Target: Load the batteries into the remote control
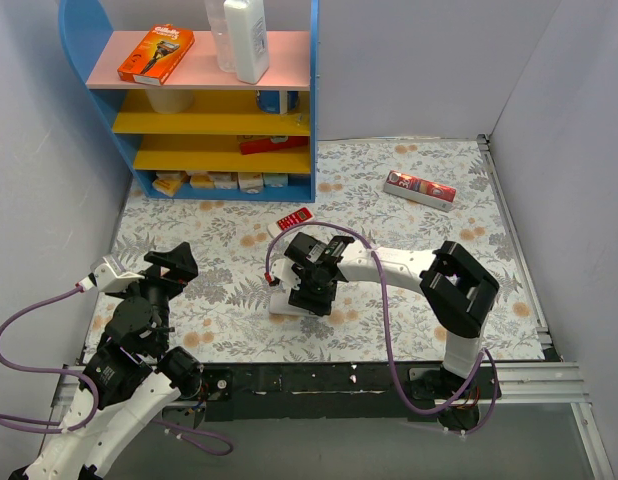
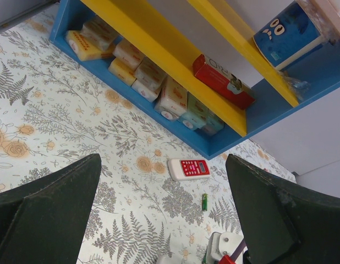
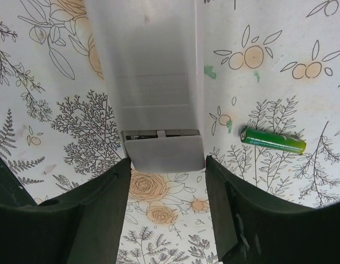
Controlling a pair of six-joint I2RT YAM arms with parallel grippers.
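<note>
The white remote control (image 3: pixel 145 71) lies back up on the flowered mat. Its battery cover (image 3: pixel 164 153) is slid partly off, leaving a thin dark gap. My right gripper (image 3: pixel 165 187) is open, its fingers either side of the cover end, holding nothing. One green battery (image 3: pixel 273 141) lies on the mat just right of the remote. From above, the right gripper (image 1: pixel 311 292) hovers over the remote (image 1: pixel 286 303) at the table's middle. My left gripper (image 1: pixel 172 262) is open and empty at the near left. Its view shows a battery (image 2: pixel 204 201) on the mat far beyond its fingers (image 2: pixel 60 209).
A red and white calculator (image 1: pixel 294 217) lies just beyond the right gripper, also in the left wrist view (image 2: pixel 187 168). A blue and yellow shelf (image 1: pixel 224 125) with boxes stands at the far left. A red and white box (image 1: pixel 419 188) lies at the far right.
</note>
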